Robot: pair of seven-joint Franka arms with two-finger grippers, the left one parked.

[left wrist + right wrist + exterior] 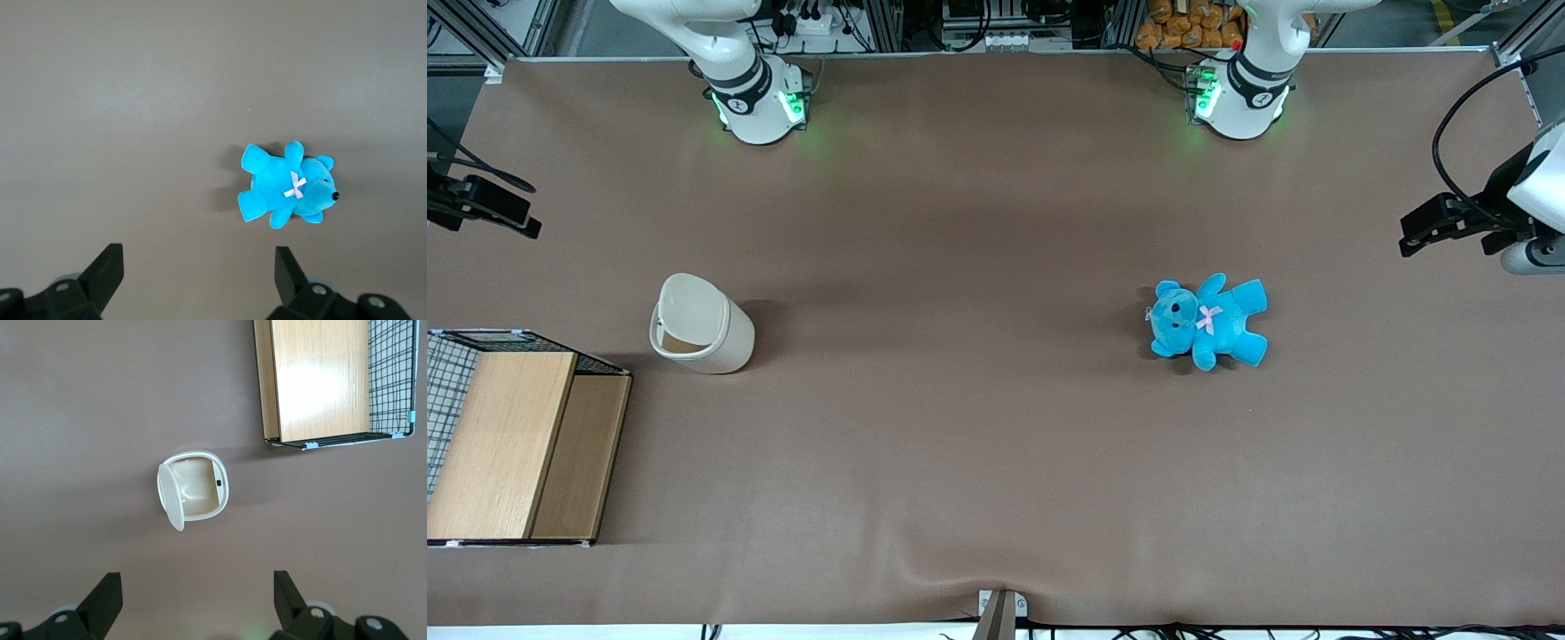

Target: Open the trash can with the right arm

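Observation:
The cream-white trash can (703,324) stands upright on the brown table toward the working arm's end. Its flip lid (171,497) is swung up on edge, and the hollow inside (197,490) shows from above. The right arm's gripper (197,577) hangs high above the table, apart from the can, open with nothing between its black fingers (107,593). In the front view that gripper (507,213) pokes in at the table's end, farther from the camera than the can.
A wooden box (507,444) with a wire-mesh side sits near the can, nearer the front camera. A blue plush bear (1209,322) lies toward the parked arm's end. The right arm's base (751,102) stands at the table's back edge.

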